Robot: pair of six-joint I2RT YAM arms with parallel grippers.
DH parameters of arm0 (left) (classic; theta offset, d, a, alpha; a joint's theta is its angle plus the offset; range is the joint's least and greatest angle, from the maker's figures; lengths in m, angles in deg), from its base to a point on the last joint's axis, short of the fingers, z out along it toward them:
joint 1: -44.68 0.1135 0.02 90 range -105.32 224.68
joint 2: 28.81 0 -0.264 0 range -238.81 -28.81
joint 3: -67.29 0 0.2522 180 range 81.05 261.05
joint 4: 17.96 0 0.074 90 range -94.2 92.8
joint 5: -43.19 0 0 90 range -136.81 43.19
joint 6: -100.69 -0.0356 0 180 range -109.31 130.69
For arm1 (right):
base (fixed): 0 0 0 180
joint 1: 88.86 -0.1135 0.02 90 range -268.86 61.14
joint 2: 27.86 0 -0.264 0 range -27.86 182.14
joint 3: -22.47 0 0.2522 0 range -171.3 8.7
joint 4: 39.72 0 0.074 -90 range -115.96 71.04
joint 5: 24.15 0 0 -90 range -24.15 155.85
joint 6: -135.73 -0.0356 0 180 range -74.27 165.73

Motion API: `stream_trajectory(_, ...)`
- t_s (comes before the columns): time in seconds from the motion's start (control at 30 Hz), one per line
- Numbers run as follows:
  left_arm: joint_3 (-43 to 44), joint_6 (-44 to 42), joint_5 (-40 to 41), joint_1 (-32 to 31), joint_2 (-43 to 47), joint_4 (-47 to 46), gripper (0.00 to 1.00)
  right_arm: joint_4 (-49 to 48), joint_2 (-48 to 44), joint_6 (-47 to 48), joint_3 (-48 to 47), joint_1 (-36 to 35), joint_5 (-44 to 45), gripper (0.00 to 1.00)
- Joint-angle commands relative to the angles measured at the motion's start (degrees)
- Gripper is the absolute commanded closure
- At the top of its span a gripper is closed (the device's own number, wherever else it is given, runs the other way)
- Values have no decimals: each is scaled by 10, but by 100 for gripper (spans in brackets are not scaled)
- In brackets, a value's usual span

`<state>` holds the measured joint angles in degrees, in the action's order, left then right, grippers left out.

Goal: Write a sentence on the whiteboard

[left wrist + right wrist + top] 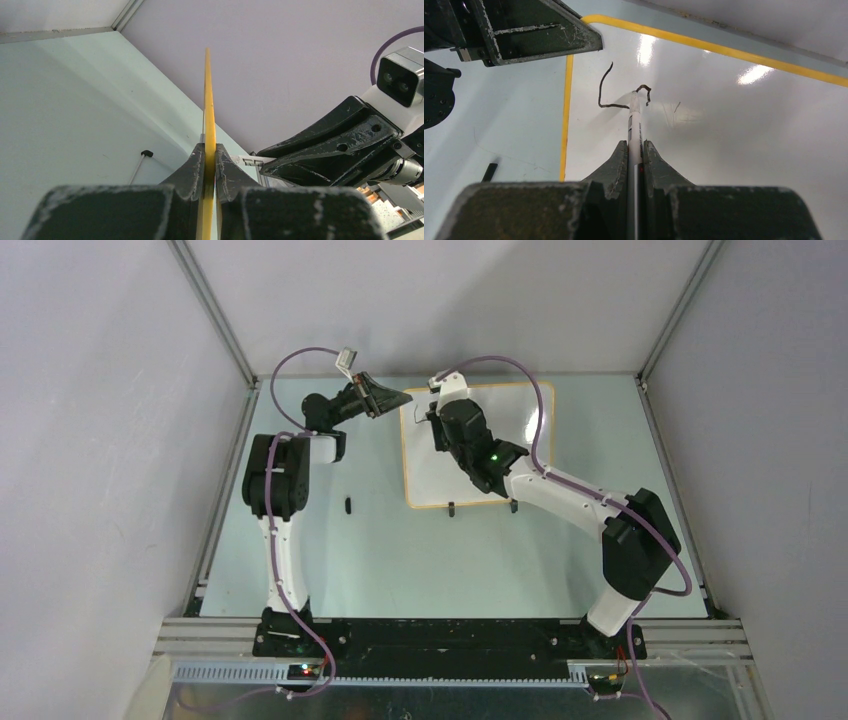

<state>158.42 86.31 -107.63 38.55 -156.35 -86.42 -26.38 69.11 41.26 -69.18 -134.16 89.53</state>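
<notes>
The whiteboard (520,430), white with an orange-tan rim, stands tilted on the table. My left gripper (395,400) is shut on its left rim near the far corner. In the left wrist view that yellow rim (209,100) runs edge-on between the jaws of the left gripper (210,150). My right gripper (635,145) is shut on a white marker (635,122), whose tip rests on the board (734,130). Of the sentence (605,90), only an L-shaped black stroke and a small hooked stroke beside the tip show. From above, the L-shaped stroke shows left of the right gripper (437,420).
A small black marker cap (347,505) lies on the table left of the board, also seen as a cap (489,172) in the right wrist view. The board's two black feet (451,508) stick out at its near edge. Grey walls enclose the table on three sides.
</notes>
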Motion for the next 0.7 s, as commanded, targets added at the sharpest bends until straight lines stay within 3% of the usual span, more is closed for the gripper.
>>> stream_trajectory(0.0,13,12,3,4,5,-40,100,28,4,-5,-23,0,-7,100)
stream_trajectory(0.67,14,12,3,3,4,-40,100,56,-5,-9,-20,-2,58,100)
